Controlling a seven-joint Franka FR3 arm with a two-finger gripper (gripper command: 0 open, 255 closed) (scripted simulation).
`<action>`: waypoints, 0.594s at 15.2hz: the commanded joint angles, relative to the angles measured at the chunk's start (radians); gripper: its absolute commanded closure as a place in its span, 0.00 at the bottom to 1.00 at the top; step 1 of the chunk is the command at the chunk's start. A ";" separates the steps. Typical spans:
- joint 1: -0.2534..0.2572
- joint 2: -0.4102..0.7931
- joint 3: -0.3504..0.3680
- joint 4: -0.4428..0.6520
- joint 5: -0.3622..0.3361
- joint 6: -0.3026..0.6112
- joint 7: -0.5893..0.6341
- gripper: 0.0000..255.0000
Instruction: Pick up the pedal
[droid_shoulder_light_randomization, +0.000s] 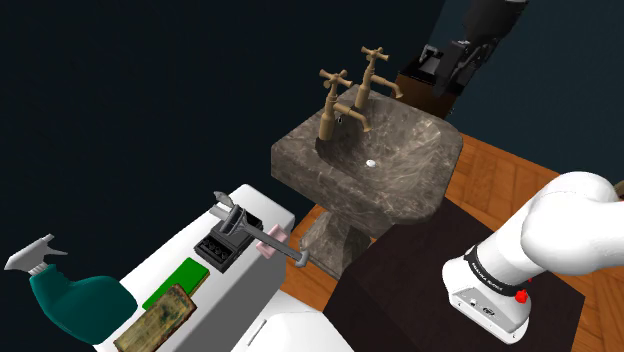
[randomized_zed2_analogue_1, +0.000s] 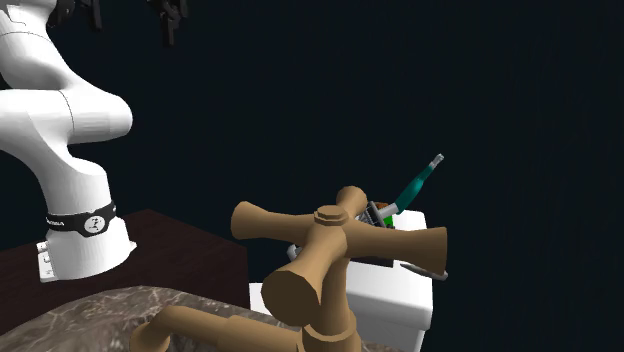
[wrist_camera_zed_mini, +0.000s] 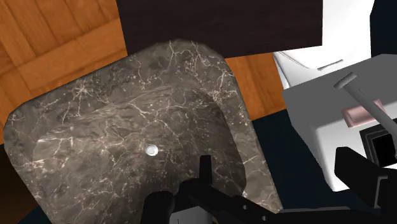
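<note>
The pedal is a small black box with a grey metal part on top. It lies on the white toilet tank at the shoulder view's lower left. It has a grey arm, and a pink block lies against it. In the wrist view the pedal lies beyond my right finger on the tank. My black gripper hangs high over the far side of the marble sink, well away from the pedal. The gripper is open, with nothing between its fingers.
Two brass taps stand on the sink's back rim; one tap looms large in the second exterior view. A teal spray bottle, a green block and a brown block share the tank. The dark stand rests on the wood floor.
</note>
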 joint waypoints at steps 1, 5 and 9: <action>0.000 0.000 0.000 0.000 0.000 0.000 0.000 0.00; 0.039 0.080 -0.010 -0.054 0.005 0.143 -0.086 0.00; 0.079 0.177 -0.017 -0.088 0.013 0.283 -0.172 0.00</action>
